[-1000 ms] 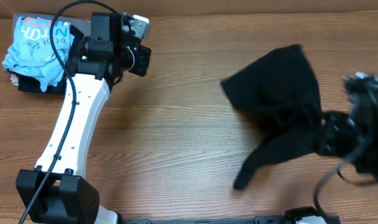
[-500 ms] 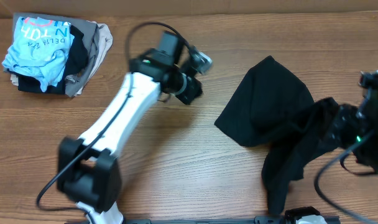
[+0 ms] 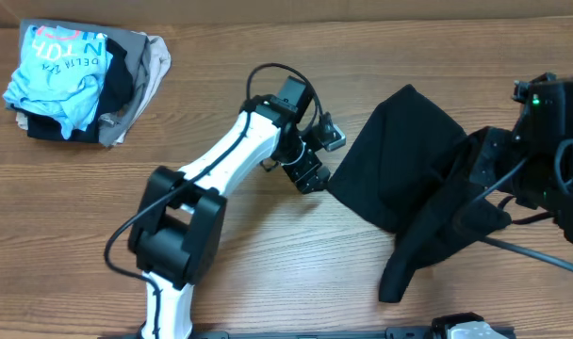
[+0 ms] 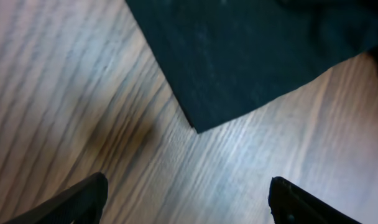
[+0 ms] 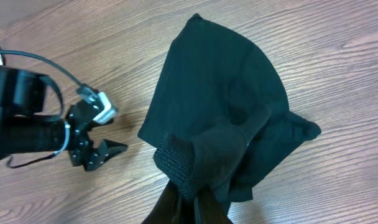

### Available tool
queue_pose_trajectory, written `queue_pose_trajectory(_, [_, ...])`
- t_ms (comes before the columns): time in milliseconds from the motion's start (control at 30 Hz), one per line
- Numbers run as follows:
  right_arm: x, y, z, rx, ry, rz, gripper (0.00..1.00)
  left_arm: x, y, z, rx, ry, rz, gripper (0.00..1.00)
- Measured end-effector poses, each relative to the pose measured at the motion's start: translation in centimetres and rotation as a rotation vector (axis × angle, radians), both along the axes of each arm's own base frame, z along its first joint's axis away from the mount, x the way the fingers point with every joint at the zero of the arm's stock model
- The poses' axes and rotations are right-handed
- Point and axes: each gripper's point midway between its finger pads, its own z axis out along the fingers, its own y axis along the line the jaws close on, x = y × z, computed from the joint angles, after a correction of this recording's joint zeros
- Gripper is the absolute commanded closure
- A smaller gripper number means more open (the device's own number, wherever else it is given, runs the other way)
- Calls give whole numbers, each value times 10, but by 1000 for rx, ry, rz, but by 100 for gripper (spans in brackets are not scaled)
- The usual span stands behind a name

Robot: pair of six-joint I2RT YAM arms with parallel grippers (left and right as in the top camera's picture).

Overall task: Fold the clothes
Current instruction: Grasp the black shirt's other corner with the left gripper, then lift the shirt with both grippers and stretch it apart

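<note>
Though overhead leaves both grips unclear, the left wrist view shows the left gripper (image 4: 186, 186) spread wide beside the clothes (image 4: 251, 56). From the right wrist, the right gripper (image 5: 188, 204) clamps them.

Right pincer (image 5: 189, 198) tips closed on the black garment (image 5: 214, 93)

Brown wood-grain table (image 3: 268, 264), soft even light, faint sheen on its surface

There is one black garment (image 3: 409, 141), one wooden table (image 3: 268, 282), and one pile of clothes (image 3: 126, 89) topped by one light-blue T-shirt (image 3: 60, 66). Two robot arms show: left arm (image 3: 222, 160), right arm (image 3: 550, 113).
</note>
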Motion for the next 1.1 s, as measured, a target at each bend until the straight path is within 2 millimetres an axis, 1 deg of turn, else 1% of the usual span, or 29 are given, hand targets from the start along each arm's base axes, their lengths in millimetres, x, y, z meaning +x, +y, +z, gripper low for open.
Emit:
queue_pose_trajectory(67, [0,0,0,-1,0,0,96,0,-6,-12,19,-23,-36,15])
queue_pose_trajectory(167, [0,0,0,-1,0,0,96,-1,-16,-23,61,-73,-84,16])
queue_pose_trajectory(333, [0,0,0,0,1,-1,96,4,-40,-24,103,-220,-153,24])
queue_pose_trajectory(433, [0,0,0,0,1,-2,96,3,-49,-25,143,-293,-206,30])
queue_pose_trajectory(533, [0,0,0,0,1,-3,96,-4,-53,-29,189,-328,-264,36])
queue_pose_trajectory(633, [0,0,0,1,1,-3,96,-10,-53,-37,233,-336,-307,38])
queue_pose_trajectory(767, [0,0,0,0,1,-3,96,-16,-48,-40,264,-320,-328,38])
queue_pose_trajectory(833, [0,0,0,1,1,-2,96,-18,-45,-41,275,-311,-332,41])
queue_pose_trajectory(933, [0,0,0,0,1,-2,96,-18,-44,-41,278,-309,-337,72])
queue_pose_trajectory(967, [0,0,0,1,1,-2,96,-18,-44,-41,278,-309,-337,89])
queue_pose_trajectory(1000, [0,0,0,0,1,-2,96,-18,-44,-41,278,-311,-341,96])
queue_pose_trajectory(1100, [0,0,0,0,1,-2,96,-16,-44,-40,277,-314,-325,96])
